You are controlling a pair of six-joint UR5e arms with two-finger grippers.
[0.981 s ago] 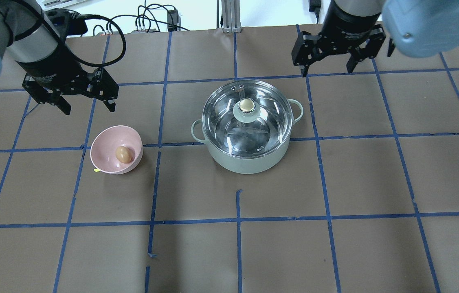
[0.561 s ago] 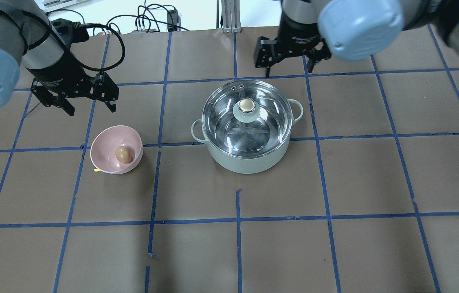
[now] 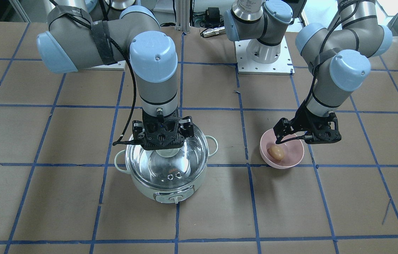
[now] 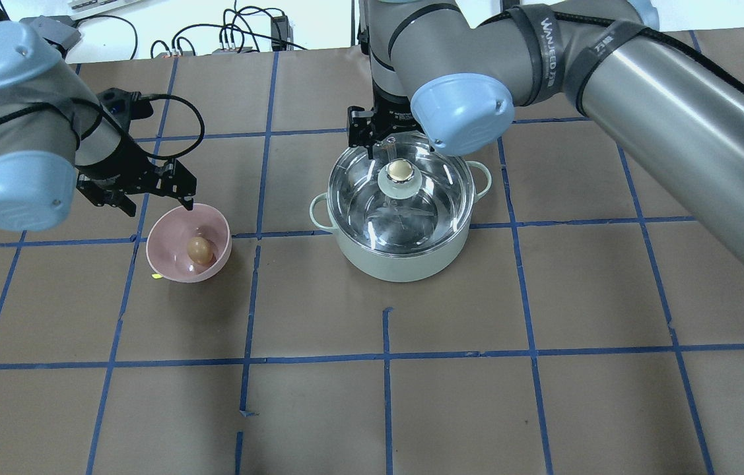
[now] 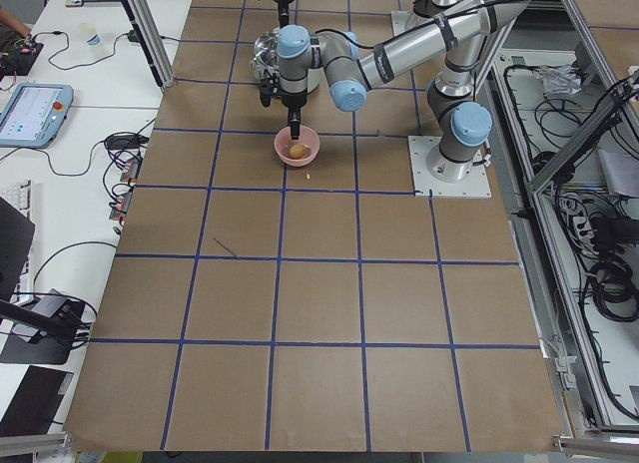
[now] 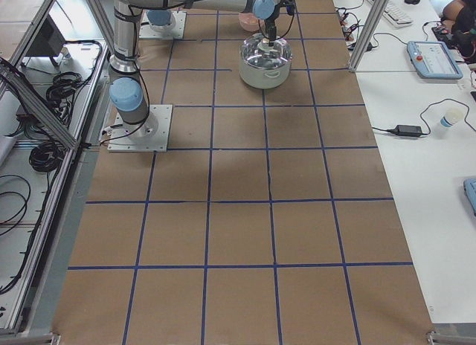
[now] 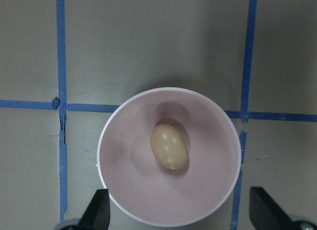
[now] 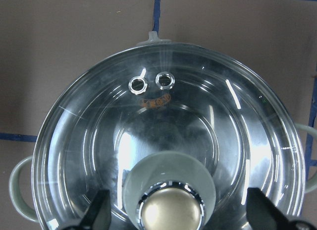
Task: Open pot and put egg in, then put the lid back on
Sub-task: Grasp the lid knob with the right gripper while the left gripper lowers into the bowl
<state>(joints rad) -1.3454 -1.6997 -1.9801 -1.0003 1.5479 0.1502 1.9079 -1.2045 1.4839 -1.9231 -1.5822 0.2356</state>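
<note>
The mint-green pot (image 4: 398, 260) stands mid-table with the clear glass lid (image 4: 424, 198) on it; it also shows in the front view (image 3: 165, 192). My right gripper (image 3: 163, 144) is open just above the lid knob (image 4: 399, 171), its fingers on either side of the knob (image 8: 171, 212) in the right wrist view. The brown egg (image 4: 199, 250) lies in a pink bowl (image 4: 170, 231). My left gripper (image 4: 159, 204) is open and empty over the bowl's far rim. In the left wrist view the egg (image 7: 169, 145) sits between and ahead of the fingertips (image 7: 99, 210).
The brown table surface has a grid of blue tape lines. Cables and a post run along the far edge (image 4: 239, 33). The right arm's wrist (image 4: 461, 112) hangs over the pot's far side. Both arm bases (image 3: 262, 53) stand behind the pot and bowl.
My right arm has swung left from the far right of the table to over the pot lid. My left gripper has moved toward the pink bowl.
</note>
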